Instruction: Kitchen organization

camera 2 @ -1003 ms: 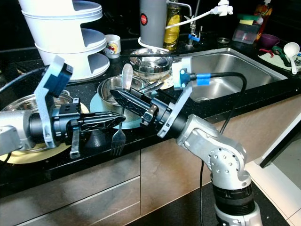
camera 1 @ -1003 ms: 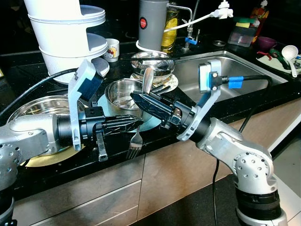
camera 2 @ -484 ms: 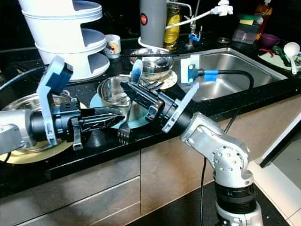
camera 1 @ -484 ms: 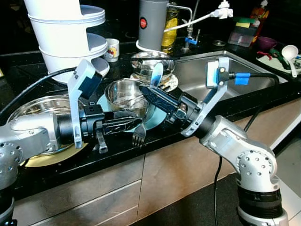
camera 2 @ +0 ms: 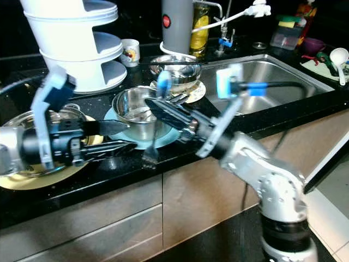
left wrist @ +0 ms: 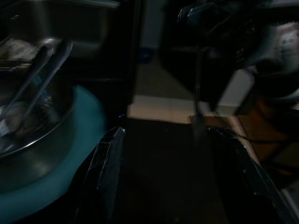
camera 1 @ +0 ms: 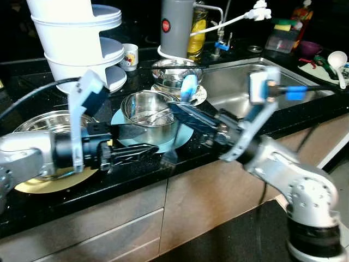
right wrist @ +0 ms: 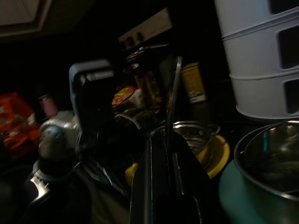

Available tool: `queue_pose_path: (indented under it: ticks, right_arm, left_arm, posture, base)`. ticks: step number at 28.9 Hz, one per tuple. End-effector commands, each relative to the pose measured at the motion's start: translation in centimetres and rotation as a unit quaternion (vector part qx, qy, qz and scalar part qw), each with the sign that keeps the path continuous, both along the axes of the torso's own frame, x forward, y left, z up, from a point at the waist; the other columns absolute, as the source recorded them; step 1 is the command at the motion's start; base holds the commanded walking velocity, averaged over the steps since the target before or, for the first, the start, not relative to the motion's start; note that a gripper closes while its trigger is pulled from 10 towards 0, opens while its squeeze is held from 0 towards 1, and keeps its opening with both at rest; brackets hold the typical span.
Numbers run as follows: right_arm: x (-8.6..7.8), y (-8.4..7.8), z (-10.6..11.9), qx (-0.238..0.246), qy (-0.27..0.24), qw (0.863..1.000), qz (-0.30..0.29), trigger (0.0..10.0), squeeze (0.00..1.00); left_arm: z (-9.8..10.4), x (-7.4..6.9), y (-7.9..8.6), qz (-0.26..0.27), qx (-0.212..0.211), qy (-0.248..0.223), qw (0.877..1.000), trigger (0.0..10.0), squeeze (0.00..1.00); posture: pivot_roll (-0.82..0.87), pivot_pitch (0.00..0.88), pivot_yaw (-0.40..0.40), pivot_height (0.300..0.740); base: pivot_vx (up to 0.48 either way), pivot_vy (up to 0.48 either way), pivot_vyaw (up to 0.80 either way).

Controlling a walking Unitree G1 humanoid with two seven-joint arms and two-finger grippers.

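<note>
My right gripper (camera 1: 179, 109) reaches in over the counter edge and is shut on a metal fork (camera 2: 151, 143). The fork hangs nearly upright, handle up and tines down by the counter's front edge; the right wrist view has its shaft (right wrist: 171, 95) rising between the fingers. My left gripper (camera 2: 133, 135) points at the fork from the left, open, with nothing between its fingers (left wrist: 108, 163). Just behind both stands a steel bowl (camera 1: 147, 106) with spoons in it, on a teal plate (camera 1: 118, 118). The arms are motion-blurred.
A steel pan on a yellow plate (camera 1: 41, 183) lies at the left. A white tiered stand (camera 1: 76, 38), a mug (camera 1: 130, 54), a grey canister (camera 1: 177, 27) and a second steel bowl (camera 1: 174, 70) line the back. The sink (camera 1: 234, 82) is at the right.
The left gripper has let go of the fork, opened and drawn back to the left. The right gripper has kept the fork and moved it up and right.
</note>
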State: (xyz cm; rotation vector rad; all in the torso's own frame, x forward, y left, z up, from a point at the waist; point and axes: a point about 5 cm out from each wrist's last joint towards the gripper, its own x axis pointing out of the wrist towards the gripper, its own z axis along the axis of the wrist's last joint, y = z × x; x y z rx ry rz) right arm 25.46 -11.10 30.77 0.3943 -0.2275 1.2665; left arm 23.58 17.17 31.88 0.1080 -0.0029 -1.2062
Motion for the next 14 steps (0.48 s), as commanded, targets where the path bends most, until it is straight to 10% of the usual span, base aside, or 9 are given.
queue_pose_path:
  ticks: [1,8,14]
  right_arm:
    - [-1.2,-0.6,-0.3,-0.02,-0.011,0.999,0.031,0.0,0.0]
    - [-2.2,-1.1,-2.0,-0.072,0.002,0.996,0.049,0.0,0.0]
    - [-2.9,-1.0,-4.6,-0.155,0.028,0.986,0.054,0.0,0.0]
  left_arm:
    - [0.0,-1.7,0.3,-0.053,0.022,0.008,0.998,10.0,0.0]
    - [-2.8,-3.7,-1.2,-0.105,0.093,0.062,0.988,10.0,0.0]
    - [-6.1,-1.7,-2.6,-0.008,0.134,0.069,0.989,10.0,0.0]
  posture:
    - [-0.02,0.111,-0.039,0.74]
    - [-0.01,0.115,-0.035,0.74]
    - [-0.01,0.117,-0.034,0.74]
  base:
    - [0.0,0.0,0.0]
    - [0.0,0.0,0.0]
    - [0.0,0.0,0.0]
